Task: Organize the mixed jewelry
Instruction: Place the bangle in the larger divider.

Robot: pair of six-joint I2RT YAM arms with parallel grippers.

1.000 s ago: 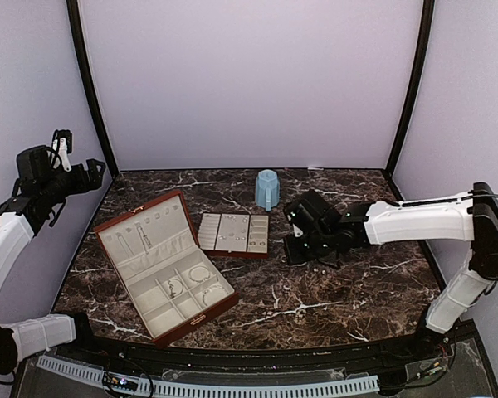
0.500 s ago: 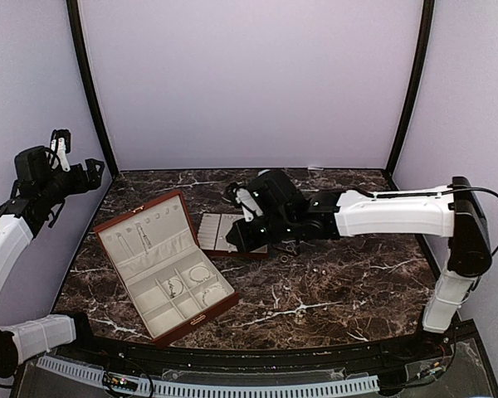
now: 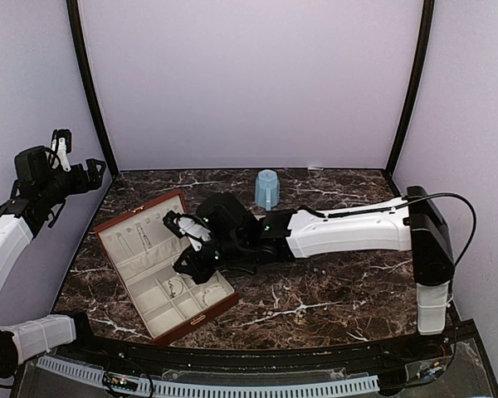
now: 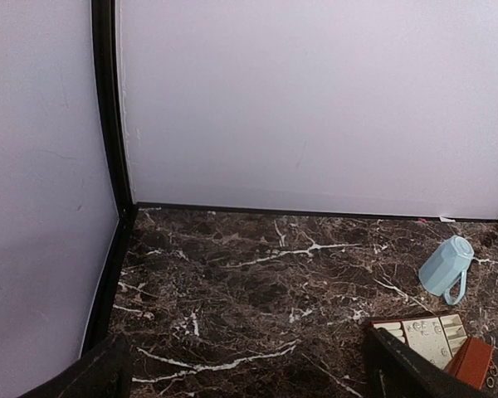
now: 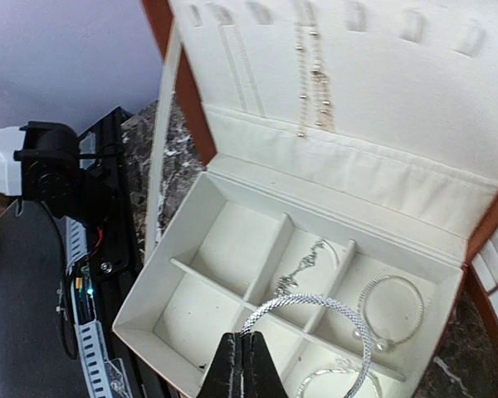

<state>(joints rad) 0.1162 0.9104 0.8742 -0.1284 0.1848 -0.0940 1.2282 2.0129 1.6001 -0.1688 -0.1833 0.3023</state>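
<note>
Box open, lid tipped back: chain hung on lid lining, second chain in middle compartment, thin bangle in compartment beside it. Right gripper clenched on mesh bracelet hoop, over box compartments. I read left gripper released, fingers wide, well off to left

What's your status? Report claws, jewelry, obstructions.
Left claw open, raised at left. Right claw shut on mesh bracelet, above the box compartments. Nothing seen blocking.
</note>
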